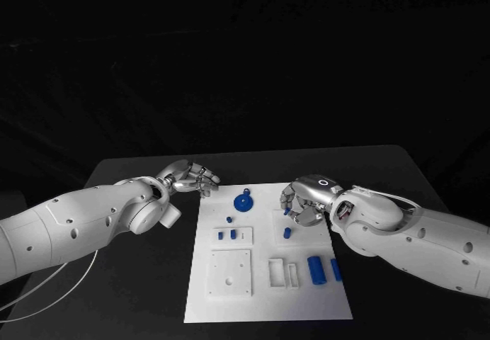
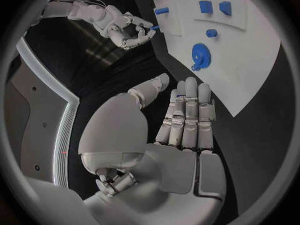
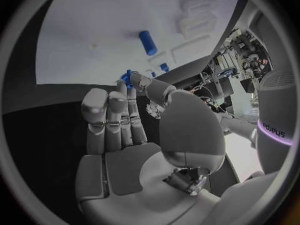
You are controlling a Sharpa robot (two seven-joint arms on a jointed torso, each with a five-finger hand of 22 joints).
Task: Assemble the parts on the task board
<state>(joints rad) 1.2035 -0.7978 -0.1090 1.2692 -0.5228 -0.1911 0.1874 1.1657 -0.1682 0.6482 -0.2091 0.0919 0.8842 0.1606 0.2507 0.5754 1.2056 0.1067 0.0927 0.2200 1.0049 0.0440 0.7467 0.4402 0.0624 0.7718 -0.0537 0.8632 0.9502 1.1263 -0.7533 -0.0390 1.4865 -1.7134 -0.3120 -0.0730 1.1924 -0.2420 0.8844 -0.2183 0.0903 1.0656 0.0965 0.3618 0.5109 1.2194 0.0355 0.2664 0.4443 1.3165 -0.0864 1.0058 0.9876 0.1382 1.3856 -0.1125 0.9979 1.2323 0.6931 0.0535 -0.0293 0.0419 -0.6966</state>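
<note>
pinching blue peg (image 1: 286, 210), right robot hand (image 1: 305, 197)

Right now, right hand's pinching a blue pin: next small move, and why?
Probably lower the right hand toward the task board and seat the small blue pin: it is pinched above the board's right side, while the left hand hangs off the board, holding nothing.

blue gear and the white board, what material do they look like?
Blue gear: likely moulded or printed plastic, matte; uniform saturated blue, no metallic glint. Task board: probably matte white plastic, with raised blocks in the same white; material not certain.
</note>
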